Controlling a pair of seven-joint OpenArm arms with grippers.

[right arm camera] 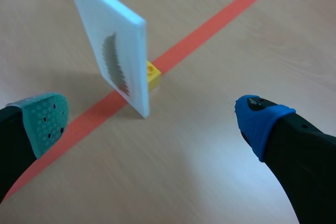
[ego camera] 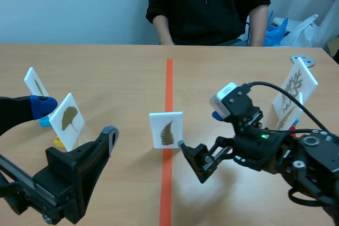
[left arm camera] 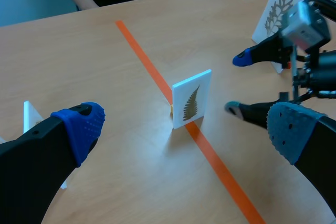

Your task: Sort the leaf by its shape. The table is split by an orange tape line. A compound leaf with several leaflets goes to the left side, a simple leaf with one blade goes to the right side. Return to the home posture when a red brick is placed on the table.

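A white card with a dark fern-like leaf (ego camera: 166,129) stands upright on the orange tape line (ego camera: 169,78), propped on a small yellow brick (right arm camera: 152,73). My right gripper (ego camera: 199,129) is open, low over the table just right of the card, fingers apart and holding nothing. In the right wrist view the card (right arm camera: 113,45) stands ahead of the open gripper (right arm camera: 152,119), nearer the green-padded finger (right arm camera: 47,119). My left gripper (ego camera: 77,118) is open at the near left. Its wrist view shows the card (left arm camera: 192,106) ahead between its blue pads (left arm camera: 79,124).
Two leaf cards stand on the left side: a ginkgo-shaped one (ego camera: 69,119) on a yellow brick and a slim-leaf one (ego camera: 36,83). Branching-leaf cards (ego camera: 297,86) stand at the right, a metal disc (ego camera: 302,60) behind them. A person (ego camera: 209,3) sits across the table.
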